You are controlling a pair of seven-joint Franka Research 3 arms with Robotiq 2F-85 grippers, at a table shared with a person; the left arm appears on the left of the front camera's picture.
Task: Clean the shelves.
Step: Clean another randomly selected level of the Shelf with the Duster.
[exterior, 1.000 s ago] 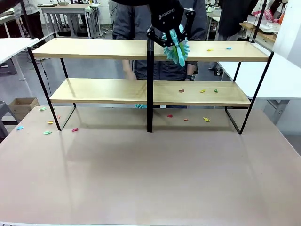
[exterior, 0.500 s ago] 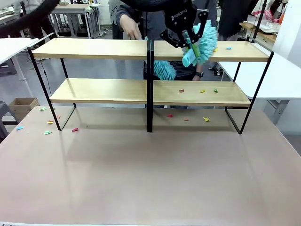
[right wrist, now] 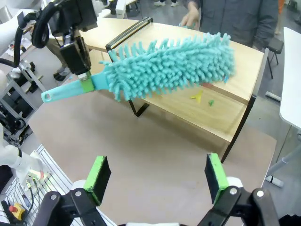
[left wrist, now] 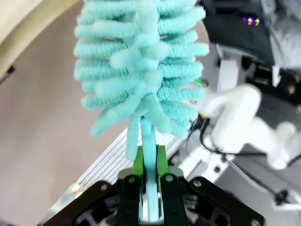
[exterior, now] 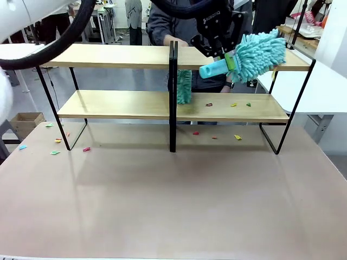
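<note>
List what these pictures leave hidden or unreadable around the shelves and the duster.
- Front view: whether the duster in the left gripper touches the shelves. Its fluffy head covers the right end of the top board.
- Front view: what holds the second duster. Its upper end runs behind the top board and centre post.
- Front view: what the coloured scraps on the lower board are made of. They are too small to tell.

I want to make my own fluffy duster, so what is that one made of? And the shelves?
The duster head looks like soft teal microfibre or chenille: it is all thick fuzzy strands. Its handle looks like smooth teal plastic. The shelves have pale matte boards with a wood look, real wood or laminate, on a thin black frame, probably painted metal.
</note>
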